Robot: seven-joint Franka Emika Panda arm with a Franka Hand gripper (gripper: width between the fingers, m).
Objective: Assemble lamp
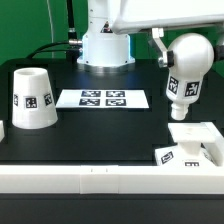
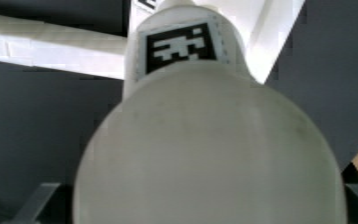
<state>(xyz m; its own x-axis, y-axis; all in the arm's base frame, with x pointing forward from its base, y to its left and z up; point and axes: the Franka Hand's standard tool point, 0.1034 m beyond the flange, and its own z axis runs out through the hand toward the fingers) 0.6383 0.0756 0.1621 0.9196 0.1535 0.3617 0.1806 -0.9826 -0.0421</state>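
Observation:
The white bulb (image 1: 187,62) hangs in the air at the exterior view's right, round head up, its tagged neck pointing down. My gripper (image 1: 183,52) is shut on the round head; one dark finger (image 1: 160,46) shows beside it. The bulb's lower end hovers just above the flat square base (image 1: 192,142), apart from it. The cone shade (image 1: 32,98) stands on the table at the exterior view's left. In the wrist view the bulb (image 2: 194,140) fills the frame between my gripper (image 2: 202,205) fingers, with dark fingertips (image 2: 39,203) at its sides.
The marker board (image 1: 102,98) lies at the table's middle. The robot's white body (image 1: 105,45) stands behind it. A white raised border (image 1: 90,181) runs along the near table edge. A small white block (image 1: 3,130) sits at the left edge.

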